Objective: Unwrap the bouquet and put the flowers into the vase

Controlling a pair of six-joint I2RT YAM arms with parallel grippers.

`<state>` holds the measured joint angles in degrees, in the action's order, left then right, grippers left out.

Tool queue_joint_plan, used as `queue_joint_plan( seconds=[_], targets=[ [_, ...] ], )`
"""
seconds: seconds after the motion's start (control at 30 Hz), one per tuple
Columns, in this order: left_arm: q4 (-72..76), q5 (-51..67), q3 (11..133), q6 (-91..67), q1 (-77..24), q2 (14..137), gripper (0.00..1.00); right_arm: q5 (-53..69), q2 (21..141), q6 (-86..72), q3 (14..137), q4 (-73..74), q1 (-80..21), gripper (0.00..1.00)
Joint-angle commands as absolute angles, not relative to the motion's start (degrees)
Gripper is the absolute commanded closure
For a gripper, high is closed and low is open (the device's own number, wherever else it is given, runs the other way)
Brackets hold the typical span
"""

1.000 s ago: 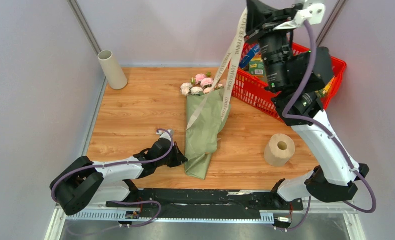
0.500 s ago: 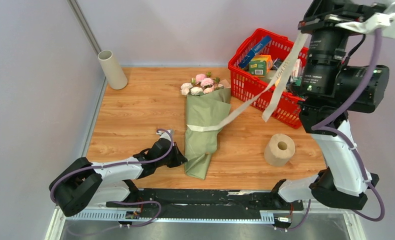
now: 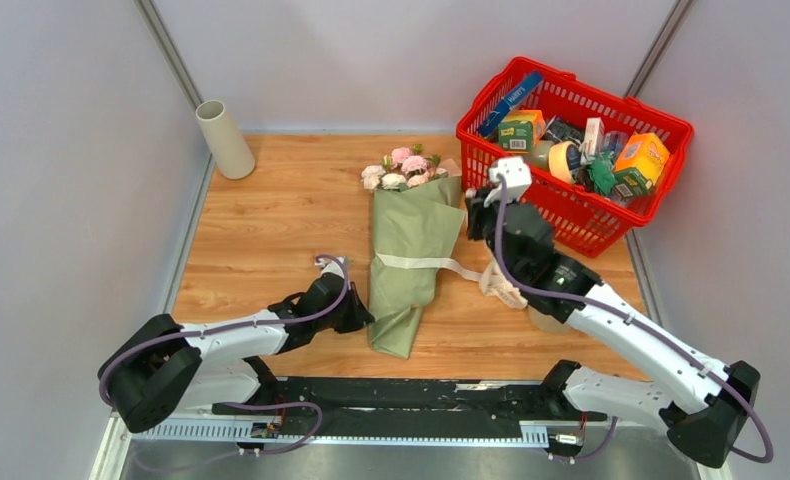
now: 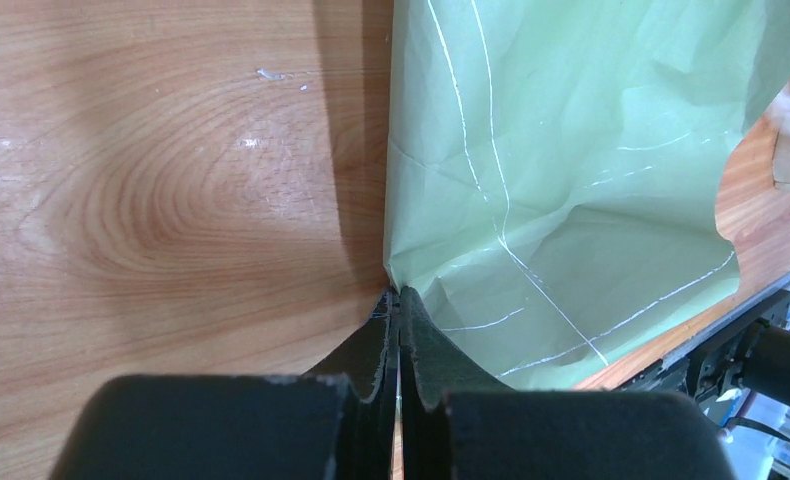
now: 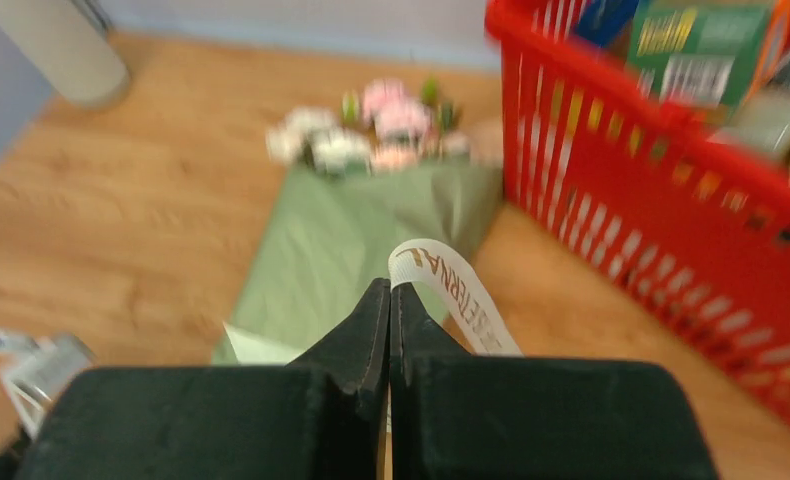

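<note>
- The bouquet (image 3: 411, 235) lies flat on the table (image 3: 271, 220), just beside the red basket (image 3: 581, 215) on its left-arm side. Its flowers (image 3: 399, 168) point away from the arms.
- Done so far, by my reading: the bow is undone. The ribbon (image 3: 421, 262) is loose, though one band still crosses the green paper (image 4: 571, 150), and the slack trails toward the basket.
- The right gripper (image 5: 389, 300), between bouquet and basket, has its fingers pressed together on a loop of that ribbon.
- The left gripper (image 4: 399, 300), at the bouquet's end farthest from the basket, is clamped tight on the paper's edge.
- Left to do: clear the last band, open the paper and lift out the flowers.
- The vase (image 3: 225, 140) stands well away from the basket, at the far corner across the bouquet, with nothing in it that shows.
</note>
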<state>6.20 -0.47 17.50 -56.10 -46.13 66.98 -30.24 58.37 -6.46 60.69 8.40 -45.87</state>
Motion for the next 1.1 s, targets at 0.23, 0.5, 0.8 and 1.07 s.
queue_joint_plan(
  seconds=[0.23, 0.5, 0.8, 1.07],
  targets=[
    [3.6, -2.5, 19.4, -54.9, -46.8, 64.4, 1.0, -25.9, 57.7, -27.6, 41.2, 12.2, -42.5, 0.74],
    [0.3, -2.9, 21.2, -54.1, -46.8, 62.3, 0.83, -22.2, 61.9, -26.7, 39.7, 9.8, -39.5, 0.33],
    [-8.3, -7.3, 23.2, -53.3, -46.8, 53.7, 0.36, 6.0, 61.7, -5.6, 38.1, 5.4, -30.4, 0.13],
    [-15.4, -9.8, 25.0, -52.7, -46.8, 46.4, 0.23, 1.1, 68.1, -14.5, 37.5, 7.4, -28.9, 0.12]
  ],
)
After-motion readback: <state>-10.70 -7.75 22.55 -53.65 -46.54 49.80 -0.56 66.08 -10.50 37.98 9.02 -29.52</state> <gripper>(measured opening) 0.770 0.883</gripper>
